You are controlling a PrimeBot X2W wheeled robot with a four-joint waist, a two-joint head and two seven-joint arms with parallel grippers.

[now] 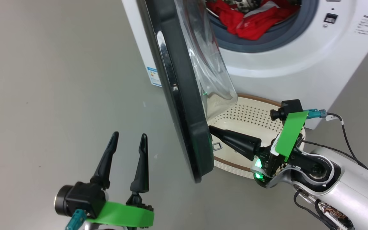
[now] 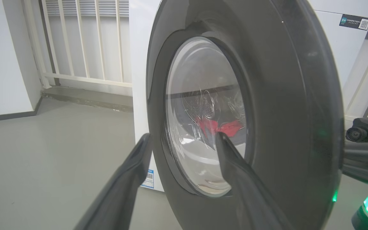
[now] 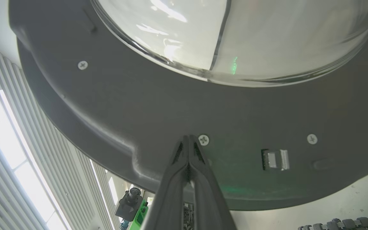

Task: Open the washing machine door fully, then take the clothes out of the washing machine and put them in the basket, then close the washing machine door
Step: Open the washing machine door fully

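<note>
The washing machine door (image 1: 177, 95) stands partly open, edge-on to me, its clear glass bowl bulging toward the white washing machine (image 1: 299, 57). Red clothes (image 1: 254, 19) lie in the drum. My right gripper (image 1: 211, 129) is shut, empty, its tips pressed against the door's inner face (image 3: 184, 115) near a screw, with the latch to the right. My left gripper (image 1: 129, 137) hangs open on the door's outer side, clear of it; in the left wrist view its fingers (image 2: 133, 166) frame the door (image 2: 286, 95) and the clothes (image 2: 219, 126) show through the glass. The basket (image 1: 257, 115) sits under the door.
Grey floor spreads to the left of the machine. A white railing (image 2: 85, 41) and a wall stand behind it on the left. My right arm (image 1: 337, 185) with its cables reaches in from the lower right, over the basket's near rim.
</note>
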